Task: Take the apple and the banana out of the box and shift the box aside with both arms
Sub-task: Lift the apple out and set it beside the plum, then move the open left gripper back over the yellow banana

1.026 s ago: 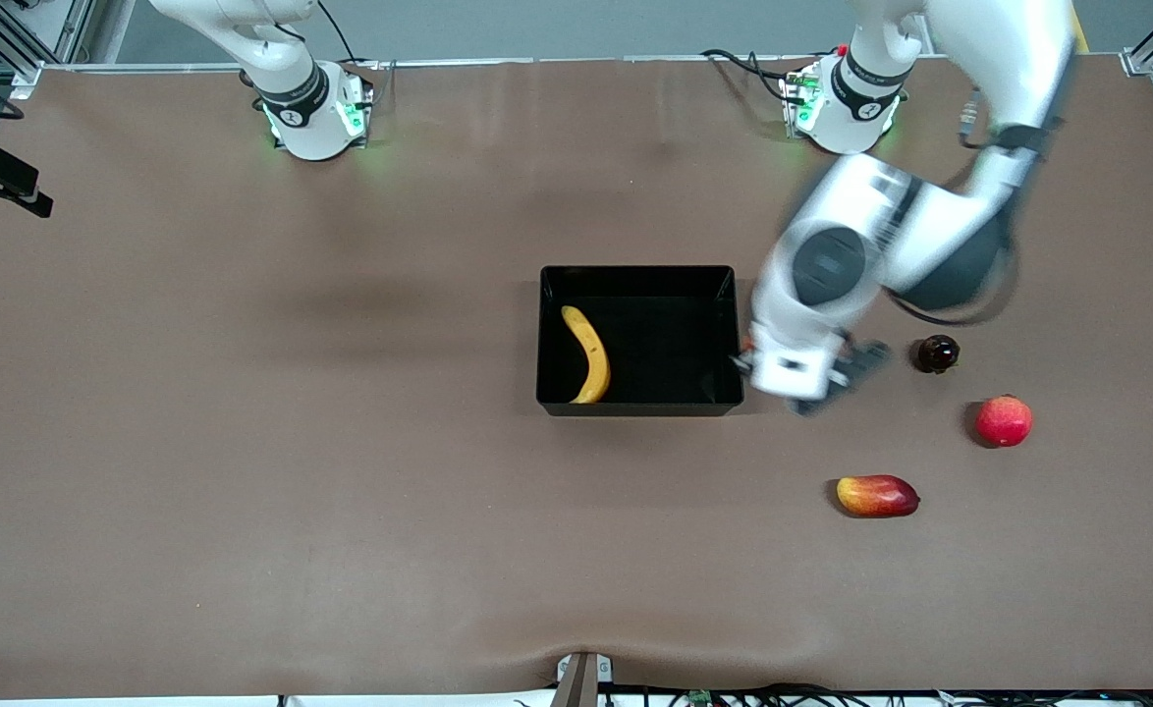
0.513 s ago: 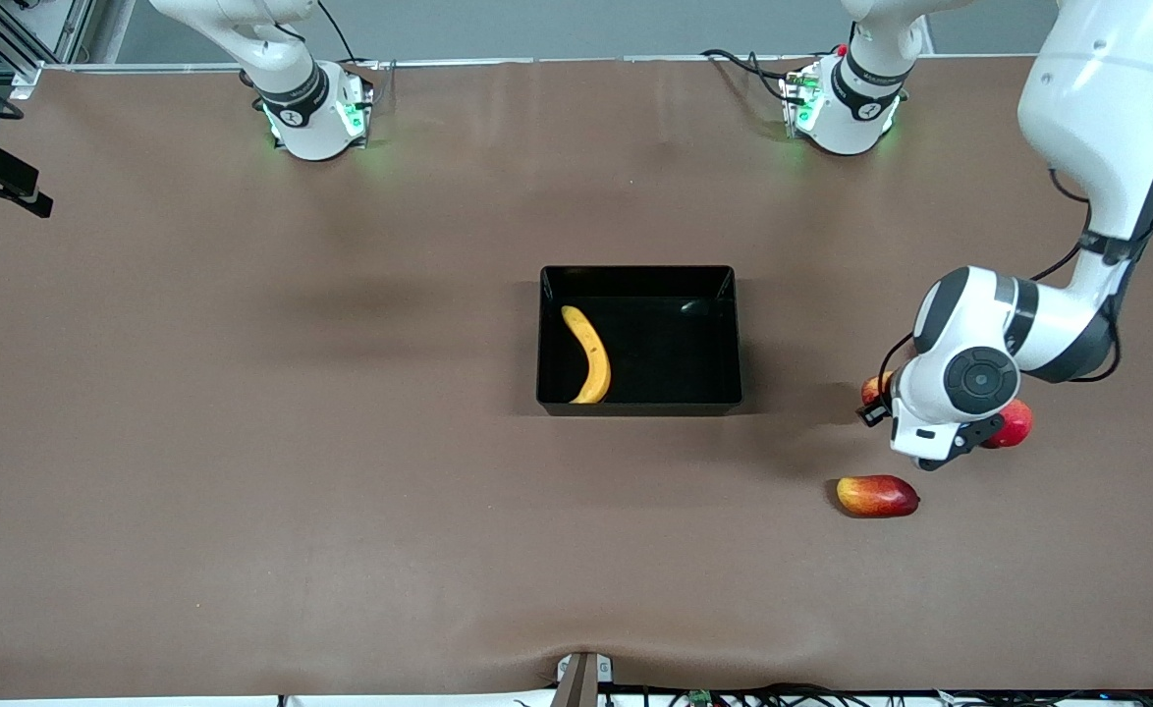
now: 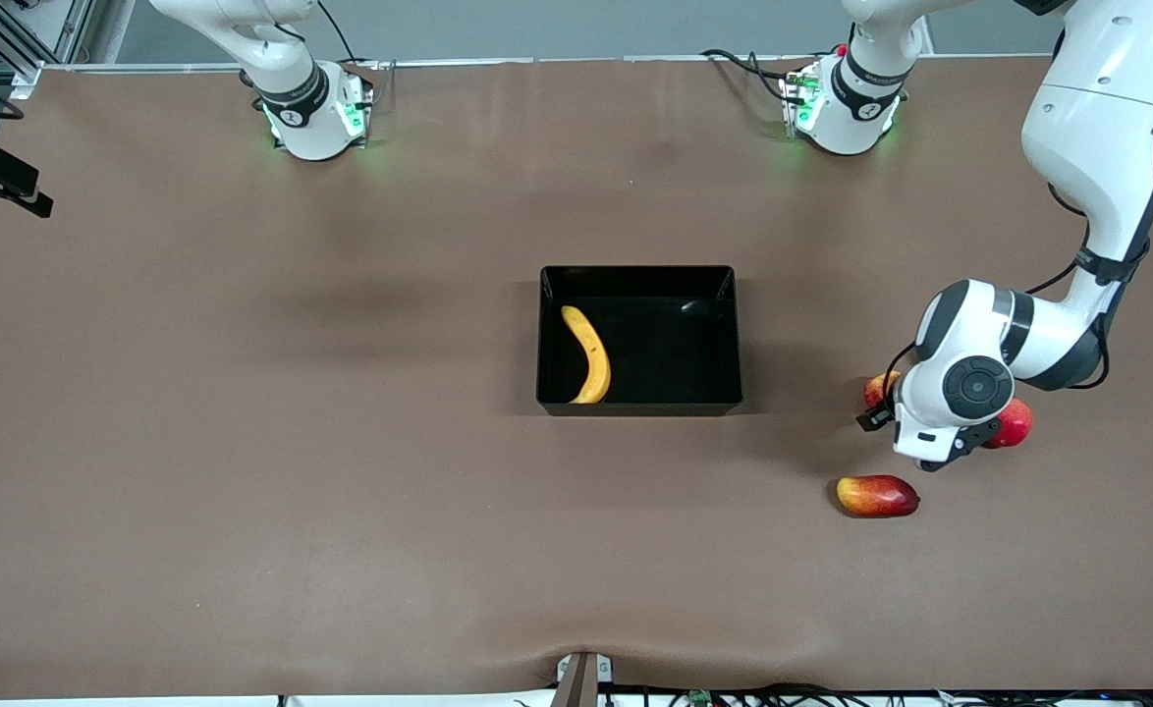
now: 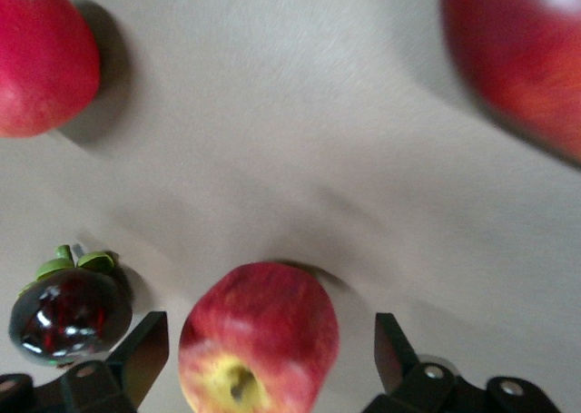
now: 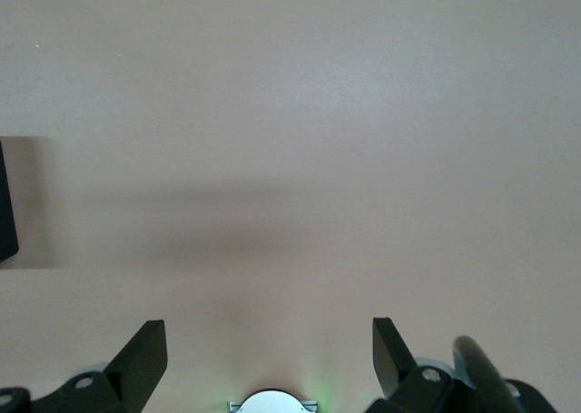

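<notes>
The apple (image 4: 259, 336) sits on the table toward the left arm's end from the box (image 3: 639, 405), between the spread fingers of the left gripper (image 4: 270, 349), which grip nothing. The banana (image 3: 587, 353) lies in the box. The right gripper (image 5: 270, 354) hangs open over bare table, waiting. Risk as I see it: a dark fruit (image 4: 68, 311) and two red ones crowd the apple, so a careless lift could knock it rolling.

Mangosteen (image 4: 70, 311), round red fruit (image 4: 41, 57), mango (image 3: 877, 496)
</notes>
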Motion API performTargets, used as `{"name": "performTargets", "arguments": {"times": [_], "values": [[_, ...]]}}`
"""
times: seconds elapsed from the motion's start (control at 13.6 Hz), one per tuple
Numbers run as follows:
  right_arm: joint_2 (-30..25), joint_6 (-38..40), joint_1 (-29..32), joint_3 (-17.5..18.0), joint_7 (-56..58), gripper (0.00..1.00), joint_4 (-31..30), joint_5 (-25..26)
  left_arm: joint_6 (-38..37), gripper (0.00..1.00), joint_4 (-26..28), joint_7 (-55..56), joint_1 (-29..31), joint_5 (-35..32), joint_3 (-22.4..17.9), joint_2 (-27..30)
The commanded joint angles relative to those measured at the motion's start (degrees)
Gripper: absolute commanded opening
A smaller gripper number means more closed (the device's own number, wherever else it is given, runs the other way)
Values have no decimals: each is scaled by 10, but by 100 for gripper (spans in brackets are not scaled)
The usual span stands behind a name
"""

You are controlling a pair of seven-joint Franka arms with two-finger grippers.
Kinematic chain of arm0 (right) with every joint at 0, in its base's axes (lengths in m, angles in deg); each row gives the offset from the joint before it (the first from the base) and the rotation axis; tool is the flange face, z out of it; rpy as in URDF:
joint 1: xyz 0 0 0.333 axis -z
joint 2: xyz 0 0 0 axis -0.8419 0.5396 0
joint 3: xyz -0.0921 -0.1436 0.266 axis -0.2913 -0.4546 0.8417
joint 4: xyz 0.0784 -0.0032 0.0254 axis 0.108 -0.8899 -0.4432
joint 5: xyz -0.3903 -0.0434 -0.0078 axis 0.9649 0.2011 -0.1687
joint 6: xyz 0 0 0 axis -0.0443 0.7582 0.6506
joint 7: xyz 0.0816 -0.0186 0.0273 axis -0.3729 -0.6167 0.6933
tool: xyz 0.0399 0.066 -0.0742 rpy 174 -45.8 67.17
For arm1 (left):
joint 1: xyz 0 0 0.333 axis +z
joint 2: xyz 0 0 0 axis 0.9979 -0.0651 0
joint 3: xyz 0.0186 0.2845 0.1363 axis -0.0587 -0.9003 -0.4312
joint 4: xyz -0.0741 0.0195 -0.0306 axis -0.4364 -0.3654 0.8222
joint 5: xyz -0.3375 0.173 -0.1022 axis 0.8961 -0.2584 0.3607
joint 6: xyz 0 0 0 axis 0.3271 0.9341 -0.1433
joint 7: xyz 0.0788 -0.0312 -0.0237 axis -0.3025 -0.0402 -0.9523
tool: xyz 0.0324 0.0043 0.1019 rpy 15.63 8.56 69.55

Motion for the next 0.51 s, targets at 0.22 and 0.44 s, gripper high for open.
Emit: {"name": "performTargets", "arguments": {"times": [0.22,0.44], "values": [[-8,-1,13,8,2,100,-6,-8,-140,100,-65,61,-10,22,145,51],[-8,-1,12,8,4,100,-6,-8,-140,100,-73,138,-52,26,198,39]]}}
